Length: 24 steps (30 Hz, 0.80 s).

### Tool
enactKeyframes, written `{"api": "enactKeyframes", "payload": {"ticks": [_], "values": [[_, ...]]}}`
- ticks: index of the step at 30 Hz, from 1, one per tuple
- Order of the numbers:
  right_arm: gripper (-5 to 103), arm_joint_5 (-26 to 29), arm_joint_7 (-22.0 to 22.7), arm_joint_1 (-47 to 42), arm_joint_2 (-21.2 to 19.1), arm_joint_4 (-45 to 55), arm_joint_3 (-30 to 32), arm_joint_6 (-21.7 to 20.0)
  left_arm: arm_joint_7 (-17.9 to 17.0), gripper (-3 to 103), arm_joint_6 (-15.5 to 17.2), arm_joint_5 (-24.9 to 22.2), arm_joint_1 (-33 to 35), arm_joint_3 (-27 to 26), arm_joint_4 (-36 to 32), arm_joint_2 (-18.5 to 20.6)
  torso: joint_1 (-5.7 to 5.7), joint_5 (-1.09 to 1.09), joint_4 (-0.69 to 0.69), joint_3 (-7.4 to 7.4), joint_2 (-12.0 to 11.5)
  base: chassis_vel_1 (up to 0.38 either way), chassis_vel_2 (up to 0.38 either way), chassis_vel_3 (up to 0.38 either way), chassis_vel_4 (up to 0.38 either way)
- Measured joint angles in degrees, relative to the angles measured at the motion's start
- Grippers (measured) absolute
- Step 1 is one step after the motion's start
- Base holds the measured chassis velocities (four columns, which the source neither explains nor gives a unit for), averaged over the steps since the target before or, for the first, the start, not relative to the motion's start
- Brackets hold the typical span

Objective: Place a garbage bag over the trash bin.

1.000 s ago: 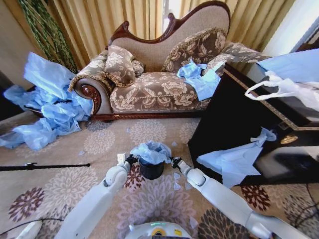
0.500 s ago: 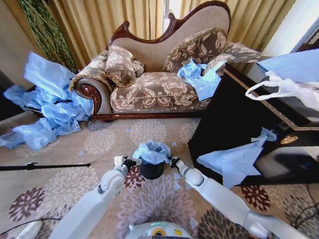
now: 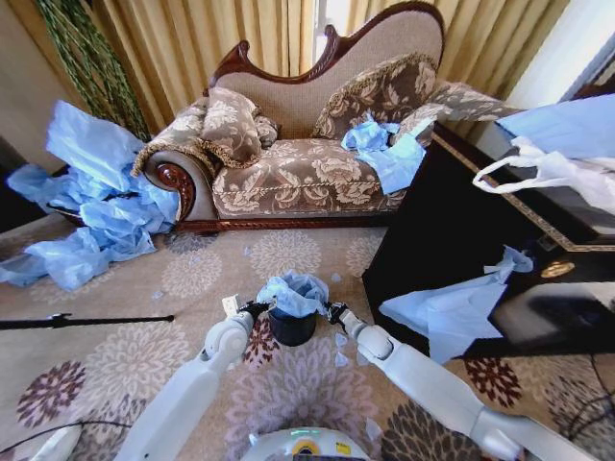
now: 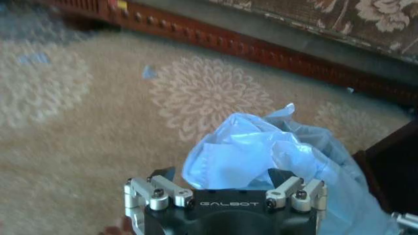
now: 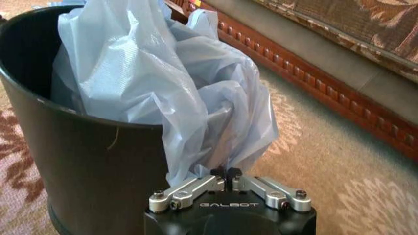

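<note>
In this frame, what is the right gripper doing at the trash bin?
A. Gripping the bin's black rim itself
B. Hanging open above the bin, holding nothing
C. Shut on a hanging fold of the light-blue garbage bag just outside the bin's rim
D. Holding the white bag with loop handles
C. The right wrist view shows the right gripper closed on a fold of the garbage bag that drapes over the rim of the trash bin.

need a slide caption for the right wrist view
Right gripper pinches the blue garbage bag that spills over the rim of the black trash bin.
</note>
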Motion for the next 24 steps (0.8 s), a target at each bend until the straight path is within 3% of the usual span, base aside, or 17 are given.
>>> {"api": "enactKeyframes", "payload": {"ticks": [2,4,5,8,9,11,12,13,15,16,18,22,24], "values": [[0,-0.01,0.01,-0.01,0.18,-0.14,0.02,0.02,0.0,98,0.12,1.05,0.28,0.0,-0.39,0.48,0.0,0.0,0.0,0.0,0.0,0.0,0.0,0.0,0.0],[0,-0.05,0.09,-0.09,0.73,-0.41,0.08,0.2,0.77,98,0.86,6.34,1.07,0.18,-1.3,2.13,0.0,0.0,0.0,0.0,0.0,0.0,0.0,0.0,0.0],[0,-0.05,0.09,-0.09,0.73,-0.41,0.08,0.2,0.77,98,0.86,6.34,1.07,0.18,-1.3,2.13,0.0,0.0,0.0,0.0,0.0,0.0,0.0,0.0,0.0],[0,-0.09,0.23,-0.31,1.31,-0.69,0.46,0.39,5.59,98,2.13,15.65,2.69,0.37,-2.28,5.13,0.0,-0.01,0.0,0.0,0.0,0.0,0.0,0.0,0.0],[0,-0.09,0.23,-0.31,1.31,-0.69,0.46,0.39,5.59,98,2.13,15.65,2.69,0.37,-2.28,5.13,0.0,-0.01,0.0,0.0,0.0,0.0,0.0,0.0,0.0],[0,-0.24,0.23,-0.38,1.46,-1.0,0.53,0.7,11.08,99,2.07,22.35,3.18,0.35,-1.73,6.6,0.0,-0.01,0.0,0.0,0.0,0.0,0.0,0.0,0.0],[0,-0.32,0.23,-0.38,1.48,-1.11,0.51,0.93,17.15,100,1.52,29.0,3.12,0.42,-0.38,8.02,0.0,-0.02,-0.01,0.0,0.0,0.0,0.0,0.0,0.0],[0,-0.32,0.23,-0.38,1.48,-1.11,0.51,0.93,17.15,100,1.52,29.0,3.12,0.42,-0.38,8.02,0.0,-0.02,-0.01,0.0,0.0,0.0,0.0,0.0,0.0],[0,-0.3,0.29,-0.35,1.54,-1.1,0.46,0.98,24.77,100,-0.08,36.84,2.05,1.08,2.08,9.46,0.0,0.0,0.0,0.0,0.0,0.0,0.0,0.0,0.0],[0,-0.3,0.29,-0.35,1.54,-1.1,0.46,0.98,24.77,100,-0.08,36.84,2.05,1.08,2.08,9.46,0.0,0.0,0.0,0.0,0.0,0.0,0.0,0.0,0.0],[0,-0.27,0.45,-0.32,1.48,-0.9,0.46,0.99,30.38,100,-3.46,43.87,-0.15,2.04,5.98,9.95,0.0,-0.01,-0.02,0.0,0.0,0.0,0.0,0.0,0.0],[0,-0.24,0.57,-0.65,0.99,-0.29,0.43,0.99,33.38,100,-4.77,45.45,-1.61,3.04,8.52,9.64,0.0,-0.01,-0.02,0.0,0.0,0.0,0.0,0.0,0.0],[0,-0.2,0.64,-1.0,0.63,0.05,0.42,0.99,35.39,100,-7.65,46.49,-2.08,3.52,10.56,8.93,0.0,0.0,-0.01,0.0,0.0,0.0,0.0,0.0,0.0]]}}
